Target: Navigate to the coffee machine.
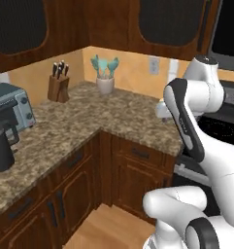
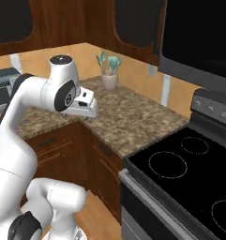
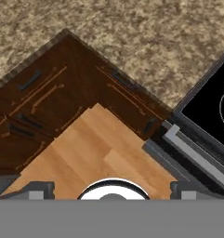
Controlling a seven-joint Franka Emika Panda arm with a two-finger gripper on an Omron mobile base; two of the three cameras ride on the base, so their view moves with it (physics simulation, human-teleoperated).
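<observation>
The coffee machine is out of view. My gripper (image 3: 112,193) hangs in front of the inner corner of the L-shaped granite counter (image 1: 118,116) and points down at the wooden floor (image 3: 99,153). Its two finger tips stand far apart at the bottom of the hand view with nothing between them, so it is open. The white hand (image 2: 84,107) sits at counter height in front of the corner cabinets (image 1: 133,165).
On the left counter run stand a silver toaster oven (image 1: 11,104) and a dark jug with a handle (image 1: 2,146). A knife block (image 1: 58,85) and a cup of teal utensils (image 1: 105,78) stand at the back. A black stove (image 2: 189,173) lies to the right.
</observation>
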